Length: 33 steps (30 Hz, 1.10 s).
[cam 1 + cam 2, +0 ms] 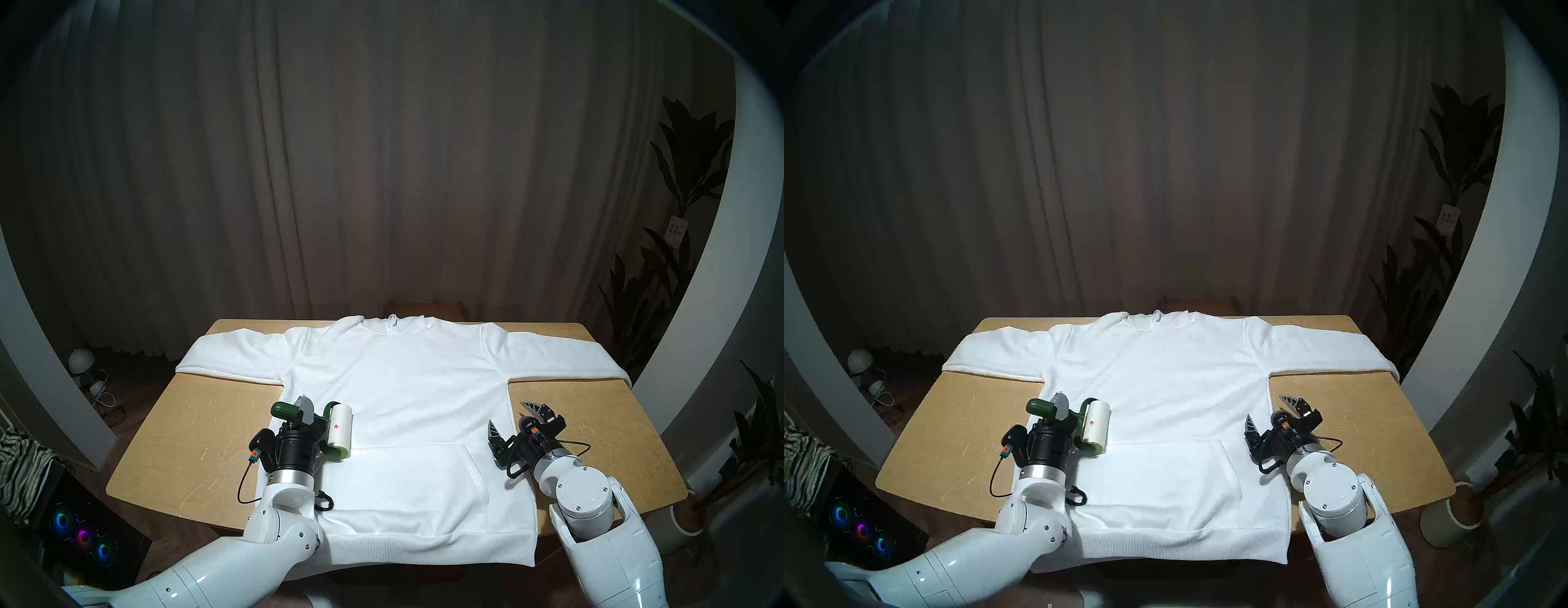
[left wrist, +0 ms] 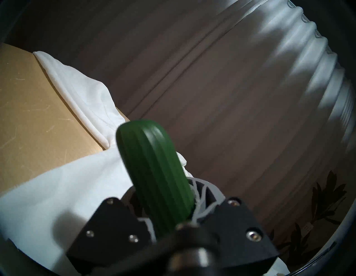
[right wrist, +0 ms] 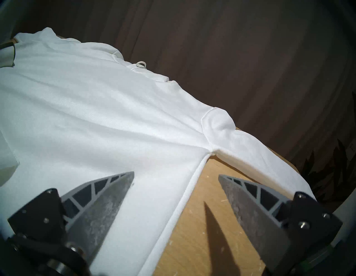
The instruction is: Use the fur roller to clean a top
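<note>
Left gripper (image 1: 299, 414), lower left of centre in the head view, is clamped on the fur roller's (image 1: 339, 429) dark green handle, its white cylinder lying over the white hooded sweatshirt (image 1: 403, 395) spread on the wooden table (image 1: 178, 429). Right gripper (image 1: 513, 420) hangs spread wide, empty, astride the sweatshirt's right side seam.

The top (image 1: 403, 382) lies flat on the table (image 1: 178, 424), roller (image 1: 341, 429) above its left edge.

Top (image 1: 394, 382): soft matt white cloth. Roller (image 1: 339, 429): white paper drum, ribbed glossy green plastic handle. Tabletop (image 1: 178, 429): scratched matt wood.
</note>
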Each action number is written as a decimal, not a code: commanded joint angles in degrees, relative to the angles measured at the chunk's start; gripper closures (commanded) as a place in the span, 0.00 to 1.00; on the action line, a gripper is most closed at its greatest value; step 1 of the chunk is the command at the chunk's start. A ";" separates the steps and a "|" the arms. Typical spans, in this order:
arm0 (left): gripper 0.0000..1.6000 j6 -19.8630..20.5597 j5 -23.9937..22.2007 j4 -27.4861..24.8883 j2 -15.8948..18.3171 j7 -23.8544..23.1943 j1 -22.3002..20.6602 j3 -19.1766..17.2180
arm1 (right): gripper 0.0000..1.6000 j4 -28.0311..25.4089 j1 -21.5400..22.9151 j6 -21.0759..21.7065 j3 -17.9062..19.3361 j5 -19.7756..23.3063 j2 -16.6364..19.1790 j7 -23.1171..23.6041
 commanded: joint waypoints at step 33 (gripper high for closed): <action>1.00 -3.81 -4.73 -2.83 12.54 -6.82 5.96 -7.16 | 0.00 4.26 -5.63 1.55 -3.91 -3.94 -0.33 -3.15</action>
